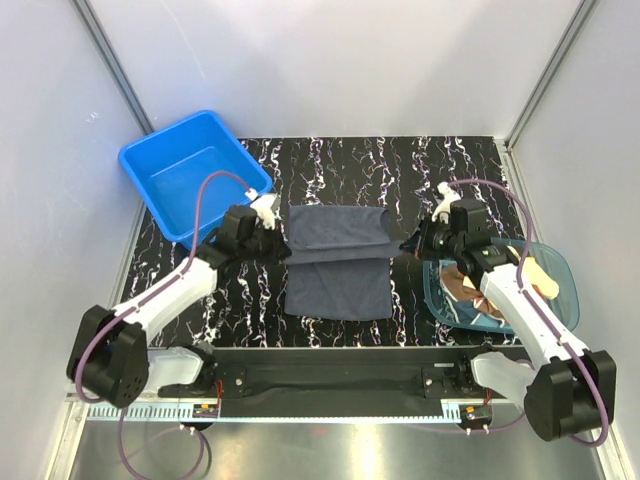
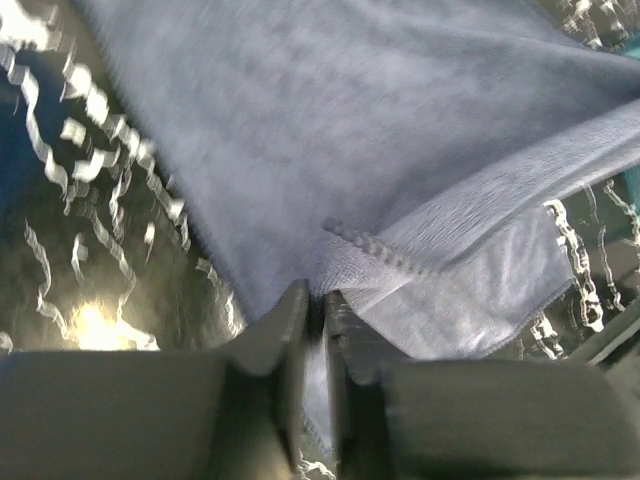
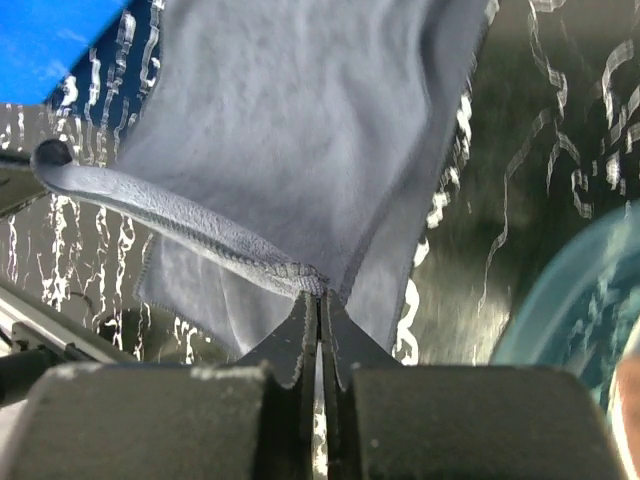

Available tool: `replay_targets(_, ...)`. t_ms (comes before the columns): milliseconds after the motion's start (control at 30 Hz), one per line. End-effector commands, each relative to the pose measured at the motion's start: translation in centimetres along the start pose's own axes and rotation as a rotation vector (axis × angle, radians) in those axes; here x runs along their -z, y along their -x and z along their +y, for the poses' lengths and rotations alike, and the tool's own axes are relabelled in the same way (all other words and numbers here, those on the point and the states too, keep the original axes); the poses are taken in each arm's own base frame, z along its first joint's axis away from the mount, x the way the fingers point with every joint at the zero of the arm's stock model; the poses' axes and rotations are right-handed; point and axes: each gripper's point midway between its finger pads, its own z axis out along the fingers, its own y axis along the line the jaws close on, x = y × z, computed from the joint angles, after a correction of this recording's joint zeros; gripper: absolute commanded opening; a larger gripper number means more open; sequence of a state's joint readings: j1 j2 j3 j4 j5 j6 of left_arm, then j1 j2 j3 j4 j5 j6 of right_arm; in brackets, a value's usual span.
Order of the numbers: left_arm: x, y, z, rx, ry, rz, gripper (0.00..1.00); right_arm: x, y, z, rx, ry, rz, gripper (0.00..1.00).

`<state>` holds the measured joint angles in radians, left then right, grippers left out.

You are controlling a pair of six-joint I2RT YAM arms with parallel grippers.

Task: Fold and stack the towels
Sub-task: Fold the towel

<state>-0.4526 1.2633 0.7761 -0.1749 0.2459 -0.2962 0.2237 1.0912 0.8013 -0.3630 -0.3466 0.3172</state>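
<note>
Folding the grey towel [image 1: 335, 262], draped between my 2 tools over the surface [image 1: 400, 170]: right tool [image 3: 320, 318] pinches 1 corner, left tool [image 2: 315, 335] sits narrow on the other. Next, lay the edge flush, then release.

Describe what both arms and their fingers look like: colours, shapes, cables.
Both the left arm and right arm have smooth white links between bulky black joint housings. A thin purple cable loops along each one. The left gripper and right gripper end in matte dark grey fingers, flat-faced and tapering to narrow tips.
</note>
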Motion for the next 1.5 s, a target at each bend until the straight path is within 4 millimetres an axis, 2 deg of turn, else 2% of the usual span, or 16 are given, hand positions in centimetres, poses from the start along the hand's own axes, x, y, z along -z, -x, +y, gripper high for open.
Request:
replay_targets(0,0.4,-0.8,0.9,0.074,0.076,-0.057,0.20,0.4,-3.2,-1.2,-0.153,-0.066,0.052,0.04)
replay_targets(133,0.3,-3.8,0.4,0.134,0.069,-0.018,0.31,-0.1,-7.4,-1.6,-0.243,-0.065,0.147,0.09)
replay_targets(167,0.3,-4.3,0.3,0.139,0.079,-0.013,0.36,0.2,-8.3,-1.7,-0.264,-0.076,0.173,0.13)
replay_targets(200,0.5,-5.6,0.6,0.148,0.096,0.010,0.34,0.5,-8.7,-1.7,-0.275,-0.073,0.171,0.22)
replay_targets(267,1.1,-5.6,0.3,0.155,0.088,-0.013,0.33,1.1,-9.0,-0.8,-0.284,-0.037,0.182,0.32)
replay_targets(367,1.7,-5.2,0.9,0.188,0.136,-0.043,0.42,2.5,-8.5,-0.6,-0.283,-0.060,0.168,0.38)
replay_targets(400,1.6,-4.2,0.6,0.195,0.131,-0.061,0.51,2.9,-7.6,-0.5,-0.276,-0.069,0.134,0.40)
replay_targets(533,0.1,-1.1,-1.6,0.185,0.057,-0.063,0.57,2.8,-4.9,-0.3,-0.286,-0.095,0.063,0.42)
replay_targets(667,-2.6,2.7,-2.5,0.113,0.060,-0.025,0.58,0.6,-2.4,0.7,-0.201,-0.058,0.064,0.41)
replay_targets(700,-4.3,1.8,-1.8,0.109,0.085,0.032,0.58,-0.5,-1.3,0.9,-0.178,-0.061,0.081,0.40)
replay_targets(833,-6.1,2.1,-0.8,0.105,0.159,0.102,0.54,-4.2,0.2,3.8,-0.029,0.061,0.154,0.43)
replay_targets(1000,-3.5,2.8,2.9,0.263,0.244,0.086,0.54,-10.8,1.1,7.9,0.161,0.220,0.240,0.45)
replay_targets(1167,0.2,4.3,4.4,0.379,0.198,0.039,0.55,-15.8,-1.2,10.3,0.309,0.333,0.350,0.47)
replay_targets(1200,1.7,5.6,4.4,0.371,0.194,-0.012,0.56,-17.2,-1.6,10.4,0.312,0.341,0.375,0.47)
replay_targets(1400,6.5,7.8,4.2,0.300,0.217,-0.136,0.57,-18.8,-4.5,11.2,0.354,0.411,0.460,0.47)
replay_targets(1467,7.0,7.6,4.1,0.292,0.213,-0.149,0.58,-19.0,-4.7,11.5,0.347,0.428,0.451,0.47)
